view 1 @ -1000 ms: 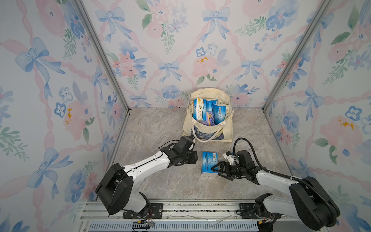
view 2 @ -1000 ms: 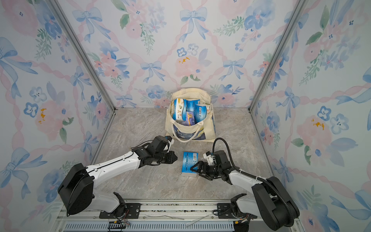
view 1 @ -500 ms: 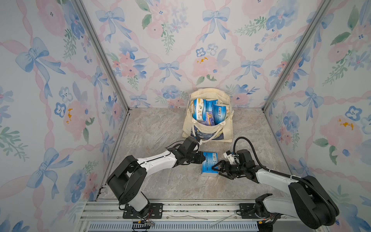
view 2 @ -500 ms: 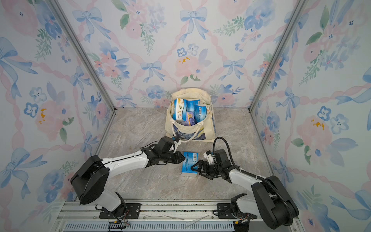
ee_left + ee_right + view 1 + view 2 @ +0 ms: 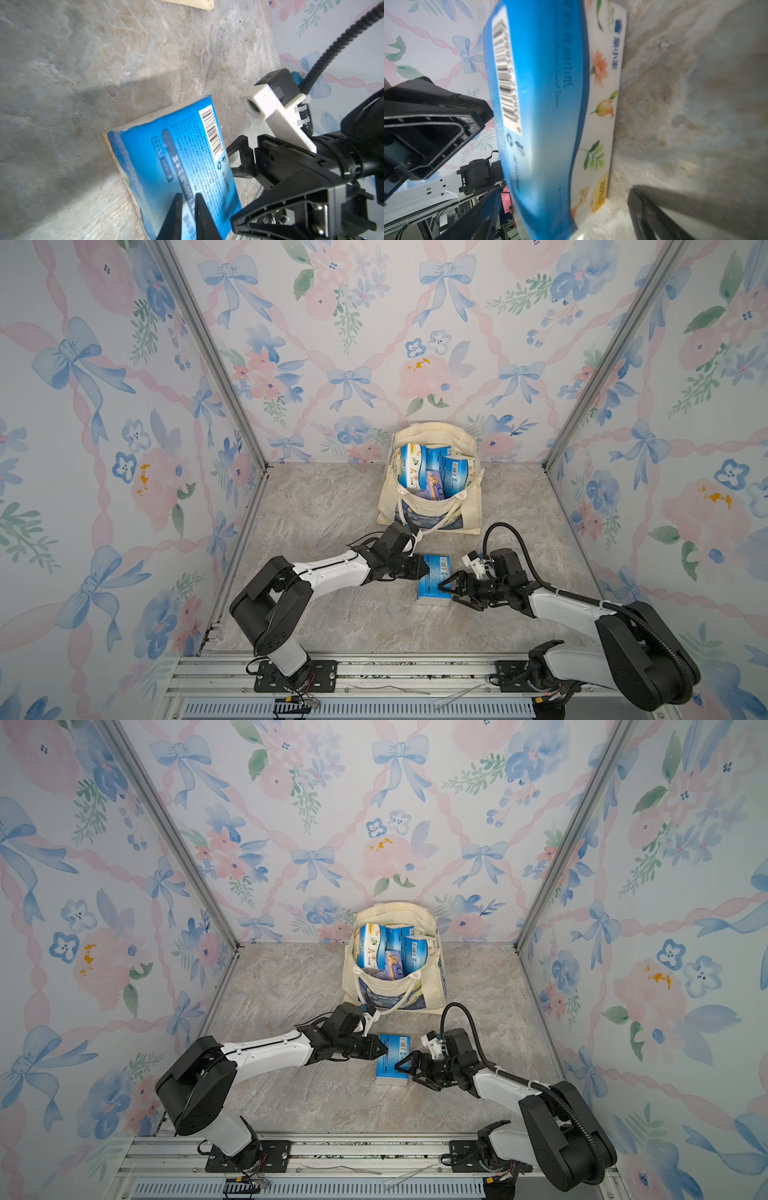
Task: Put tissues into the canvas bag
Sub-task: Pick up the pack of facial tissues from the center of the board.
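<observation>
One blue pack (image 5: 434, 578) lay flat just in front of the canvas bag (image 5: 432, 516), other packs (image 5: 432, 470) already inside it. The right gripper (image 5: 448, 592) stood spread around the pack. The left gripper (image 5: 424, 566), nearly pressed together, touched its top. Best, I judged, that the left steady it while the right closed squarely, low on the sides.

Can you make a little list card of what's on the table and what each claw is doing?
Canvas bag: standing at the back, open, packs inside
Loose tissue pack: one, blue, lying on the table between both claws
Left claw: nearly shut, tips over the pack's top
Right claw: wide open, around the pack's edge
</observation>
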You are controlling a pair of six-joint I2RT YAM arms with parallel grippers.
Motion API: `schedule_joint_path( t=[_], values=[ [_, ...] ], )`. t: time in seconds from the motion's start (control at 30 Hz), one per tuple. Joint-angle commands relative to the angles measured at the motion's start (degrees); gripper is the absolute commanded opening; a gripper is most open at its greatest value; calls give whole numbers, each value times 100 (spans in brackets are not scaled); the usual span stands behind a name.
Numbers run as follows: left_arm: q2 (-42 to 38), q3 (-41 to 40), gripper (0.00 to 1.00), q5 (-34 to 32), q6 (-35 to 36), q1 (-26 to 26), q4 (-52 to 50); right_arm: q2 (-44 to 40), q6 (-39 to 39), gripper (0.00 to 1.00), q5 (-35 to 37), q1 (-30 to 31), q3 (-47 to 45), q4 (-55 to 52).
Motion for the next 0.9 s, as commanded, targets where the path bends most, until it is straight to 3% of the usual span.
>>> schedule_joint_path(
  t=[0.0, 0.87],
  values=[
    [130, 125, 16, 193, 2, -29, 89, 103, -64, 97, 5, -63, 113, 3],
    [204, -179, 14, 116, 9, 397, -421, 492, 127, 97, -193, -38, 248, 430]
  ],
)
